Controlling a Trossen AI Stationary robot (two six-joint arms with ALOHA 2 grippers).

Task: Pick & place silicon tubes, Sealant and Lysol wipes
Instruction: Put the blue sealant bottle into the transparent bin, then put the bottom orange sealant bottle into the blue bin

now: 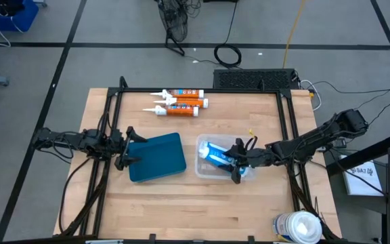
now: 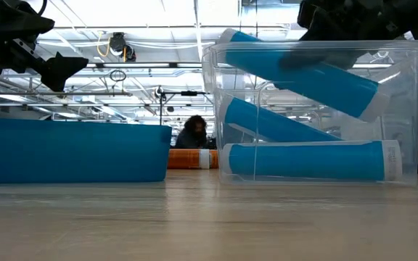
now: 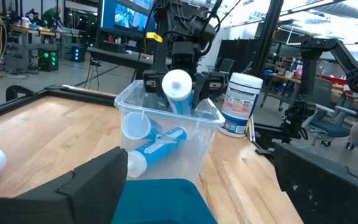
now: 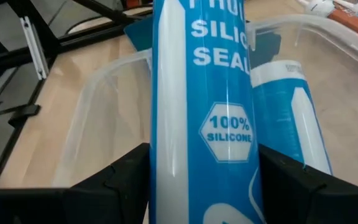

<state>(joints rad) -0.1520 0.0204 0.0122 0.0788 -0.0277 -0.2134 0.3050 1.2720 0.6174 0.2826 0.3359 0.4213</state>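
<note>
On my far left, the left gripper waits over the near edge of the teal bin, its fingers spread wide with nothing between them. That bin sits flat on the wooden table, just beside the clear plastic bin.

Further back, I see three orange sealant tubes with white nozzles lying side by side near the table's far edge, well apart from both arms.

Moving to the middle, the clear bin sits right of the teal one. From the low view I count two blue silicone tubes already resting inside it, one flat on the bottom and one leaning above it. A third blue silicone tube, printed with "100% SILICONE", is clamped in the right gripper, whose fingers press against both sides of it. It hangs tilted over the bin, its lower end inside the walls, its cap end pointing toward the left arm.

On the right, near the table's front corner, the Lysol wipes canister stands upright with its white domed lid on, well away from either gripper and from the bin.
</note>
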